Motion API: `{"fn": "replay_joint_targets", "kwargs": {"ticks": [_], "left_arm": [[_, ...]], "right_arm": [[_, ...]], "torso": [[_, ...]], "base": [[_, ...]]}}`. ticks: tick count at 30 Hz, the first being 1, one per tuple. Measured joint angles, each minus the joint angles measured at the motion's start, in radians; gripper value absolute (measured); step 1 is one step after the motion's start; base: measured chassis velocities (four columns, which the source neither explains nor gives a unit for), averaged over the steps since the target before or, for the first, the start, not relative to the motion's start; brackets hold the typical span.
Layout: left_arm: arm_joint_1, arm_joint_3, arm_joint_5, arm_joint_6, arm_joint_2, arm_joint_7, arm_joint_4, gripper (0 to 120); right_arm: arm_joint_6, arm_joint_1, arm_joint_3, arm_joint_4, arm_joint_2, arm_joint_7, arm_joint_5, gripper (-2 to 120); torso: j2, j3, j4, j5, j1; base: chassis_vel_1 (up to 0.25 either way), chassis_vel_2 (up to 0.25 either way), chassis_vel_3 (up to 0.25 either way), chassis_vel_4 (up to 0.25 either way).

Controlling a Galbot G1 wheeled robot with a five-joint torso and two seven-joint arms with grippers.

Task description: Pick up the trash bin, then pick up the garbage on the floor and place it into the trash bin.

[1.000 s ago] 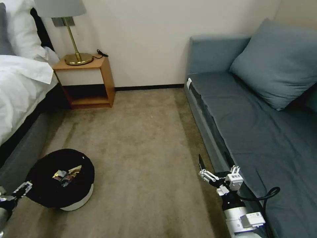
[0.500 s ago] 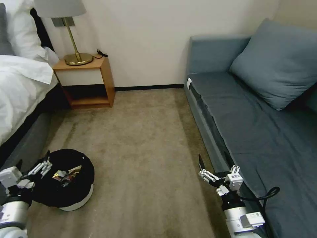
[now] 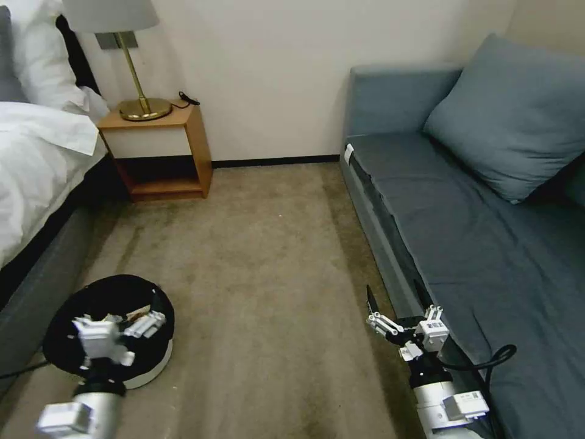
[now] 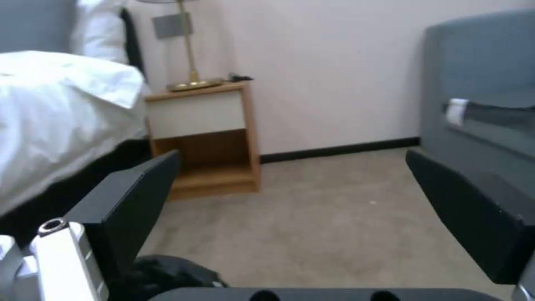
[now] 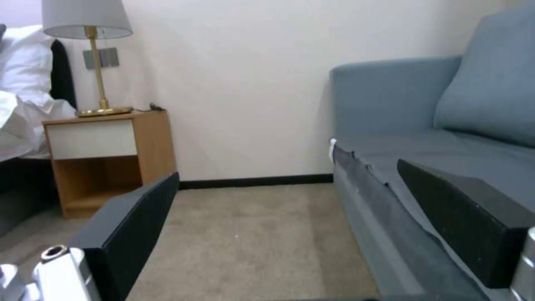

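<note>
The trash bin (image 3: 156, 363), white with a black bag liner, stands on the carpet at the lower left beside the bed. Some garbage (image 3: 138, 311), pale and shiny wrappers, lies inside it and is partly hidden by my left gripper (image 3: 116, 321). That gripper hovers over the bin's near side, open, holding nothing. In the left wrist view its black fingers (image 4: 133, 200) stand wide apart, with the bin's liner (image 4: 167, 271) just below them. My right gripper (image 3: 396, 300) stays open and empty by the sofa's front edge, its fingers (image 5: 462, 213) spread.
A blue-grey sofa (image 3: 475, 231) with a cushion runs along the right. A bed (image 3: 36, 158) with white linen lines the left. A wooden nightstand (image 3: 161, 149) with a brass lamp (image 3: 143, 107) stands at the back wall. Bare carpet (image 3: 262, 268) lies between them.
My left arm has swung in from the far left edge to above the bin's near side. The bin and the right arm have not moved.
</note>
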Motion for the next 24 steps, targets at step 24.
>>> {"fn": "replay_joint_targets", "kwargs": {"ticks": [24], "left_arm": [[0.001, 0.007, -0.003, 0.000, 0.001, -0.006, 0.000, 100]], "right_arm": [[0.000, 0.000, 0.000, 0.000, 0.000, 0.000, 0.000, 100]], "torso": [[0.000, 0.000, 0.0000, -0.0001, 0.000]], "base": [[0.000, 0.000, 0.000, 0.000]]}}
